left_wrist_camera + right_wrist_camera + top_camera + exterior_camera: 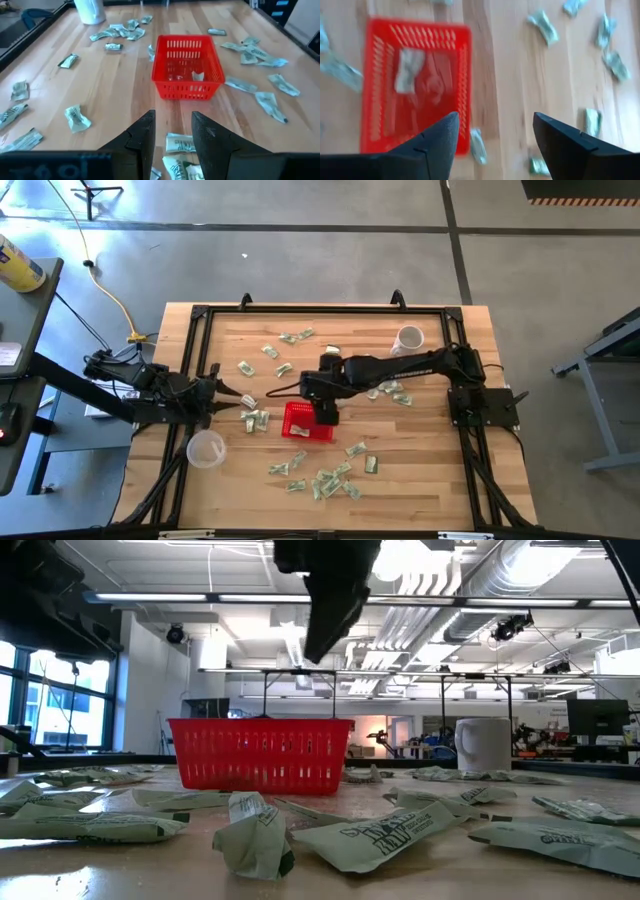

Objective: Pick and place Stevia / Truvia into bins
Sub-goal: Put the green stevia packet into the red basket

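Where the butcher-block wooden table (420, 480) is most cluttered, small flat paper sachets (330, 480) in pale green and white lie crumpled and creased, thickest at about five o'clock from the small red rectangular plastic mesh basket (300, 425), with more strewn toward eleven and two o'clock. Up close in the low view each sachet looks like wrinkled paper with dark print, pinched at the ends. One sachet (409, 70) lies inside the basket, on its solid floor; the basket's low sides are ribbed with thin upright bars.

The right gripper (326, 416) hangs over the basket's twelve o'clock edge, its two dark smooth fingers (432, 142) spread apart with nothing between them. The left gripper (228, 395) sits off at nine o'clock from the basket, well above the wood, its dark fingers (142, 137) parted above two sachets (180, 145) and holding nothing.

A white ceramic mug (408, 338) stands at two o'clock, a clear plastic cup (206, 448) at eight.
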You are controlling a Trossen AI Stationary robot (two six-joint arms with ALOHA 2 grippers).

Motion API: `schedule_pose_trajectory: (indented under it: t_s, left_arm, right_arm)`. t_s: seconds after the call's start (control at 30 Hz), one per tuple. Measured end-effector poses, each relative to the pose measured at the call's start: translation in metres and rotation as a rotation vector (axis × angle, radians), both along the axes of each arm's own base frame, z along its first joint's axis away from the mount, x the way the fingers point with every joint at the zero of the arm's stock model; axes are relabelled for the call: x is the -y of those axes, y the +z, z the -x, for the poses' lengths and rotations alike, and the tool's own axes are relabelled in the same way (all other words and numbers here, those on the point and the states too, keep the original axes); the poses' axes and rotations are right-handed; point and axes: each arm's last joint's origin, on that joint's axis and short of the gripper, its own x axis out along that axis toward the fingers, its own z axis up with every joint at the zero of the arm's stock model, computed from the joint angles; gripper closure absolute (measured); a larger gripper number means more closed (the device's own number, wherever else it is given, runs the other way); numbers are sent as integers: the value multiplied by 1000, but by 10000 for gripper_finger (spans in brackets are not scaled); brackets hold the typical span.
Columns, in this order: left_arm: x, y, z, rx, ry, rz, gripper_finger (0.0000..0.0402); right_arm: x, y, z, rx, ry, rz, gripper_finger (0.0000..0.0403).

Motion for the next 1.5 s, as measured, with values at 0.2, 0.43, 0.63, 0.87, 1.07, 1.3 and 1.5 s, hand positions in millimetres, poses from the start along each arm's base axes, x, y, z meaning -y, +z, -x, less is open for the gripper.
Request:
schedule_pose_trajectory:
  t_s: [0.2,0.43,0.63,0.87,1.07,1.3,1.5]
  left_arm:
    - [0,15,-5,159,70,26,240]
    - [0,42,-8,431,115,217,240]
    - [-3,72,-2,736,127,586,240]
    - [-6,86,5,889,129,650,240]
    - [-9,83,4,889,277,647,240]
    - [-8,68,-8,725,411,535,241]
    - [-3,50,-23,283,611,612,241]
  right_arm:
    - [-1,-10,9,-99,-22,-14,158]
    - [-8,-13,19,-191,-20,-18,164]
    - [-20,-15,36,-349,-21,51,171]
    - [-39,4,54,-335,-80,82,175]
    - [-46,24,79,-345,-202,133,177]
    - [-56,40,119,-267,-400,50,178]
    - [-59,4,178,-274,-633,-116,178]
